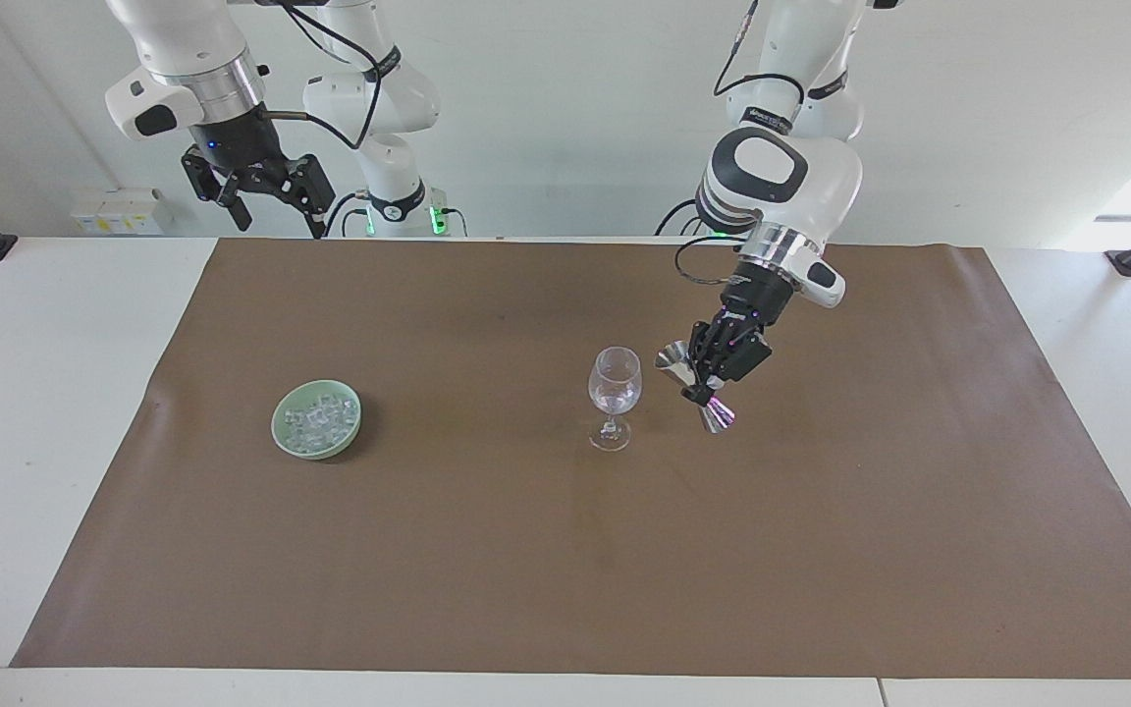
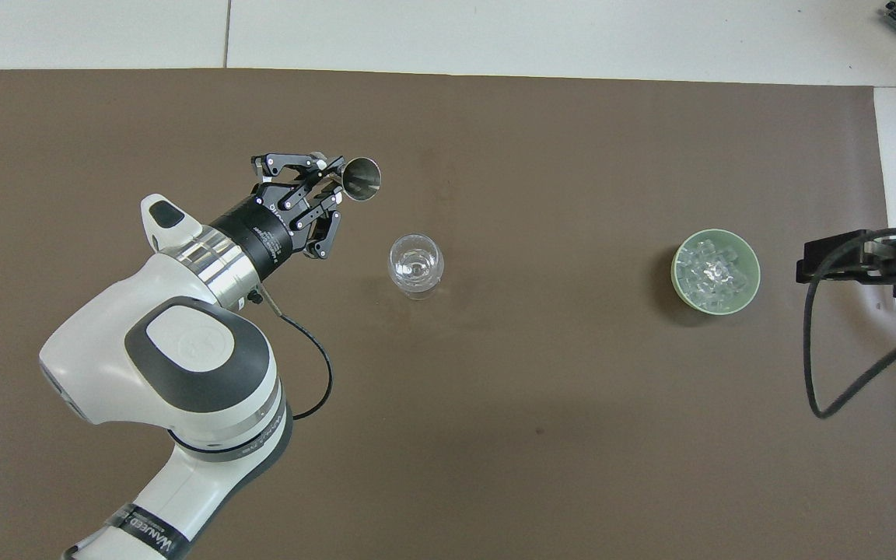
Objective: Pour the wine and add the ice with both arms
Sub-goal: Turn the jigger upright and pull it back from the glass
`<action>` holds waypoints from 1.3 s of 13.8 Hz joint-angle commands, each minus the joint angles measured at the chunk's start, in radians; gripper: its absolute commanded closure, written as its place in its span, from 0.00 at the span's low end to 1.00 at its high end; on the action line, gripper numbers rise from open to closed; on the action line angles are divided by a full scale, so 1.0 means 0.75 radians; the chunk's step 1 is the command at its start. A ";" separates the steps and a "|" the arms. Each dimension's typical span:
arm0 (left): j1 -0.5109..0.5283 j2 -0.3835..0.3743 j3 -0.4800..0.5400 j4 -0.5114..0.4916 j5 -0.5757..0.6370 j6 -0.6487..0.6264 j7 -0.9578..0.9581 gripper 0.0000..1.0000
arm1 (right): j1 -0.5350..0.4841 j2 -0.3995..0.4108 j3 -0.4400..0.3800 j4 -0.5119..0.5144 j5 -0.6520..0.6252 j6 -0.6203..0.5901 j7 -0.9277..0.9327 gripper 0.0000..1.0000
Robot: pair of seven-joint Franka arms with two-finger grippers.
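Ice (image 1: 318,420): heaped in a pale green dish (image 1: 283,435), on the brown mat (image 1: 565,589) toward the right arm's end of the bench (image 1: 26,393), well apart from the wine glass (image 1: 615,385).
Wine glass: upright on the mat.
Left hand (image 1: 706,385): clamped on a tilted metal jigger (image 1: 672,357), up just beside the wine glass.
Right hand (image 1: 271,201): fingers spread, holding nothing, waiting raised at the bench's edge.

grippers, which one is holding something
The left gripper, shut on the metal measuring cup beside the wine glass. The right gripper waits open.
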 commanded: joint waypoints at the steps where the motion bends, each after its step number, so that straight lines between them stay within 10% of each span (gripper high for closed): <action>1: 0.017 -0.041 0.000 -0.011 -0.007 -0.034 -0.159 1.00 | -0.001 -0.027 0.006 -0.034 -0.014 0.013 -0.003 0.00; 18: 0.173 -0.110 0.008 -0.103 -0.005 -0.185 -0.640 1.00 | -0.013 0.067 0.014 -0.054 -0.025 0.283 -0.097 0.00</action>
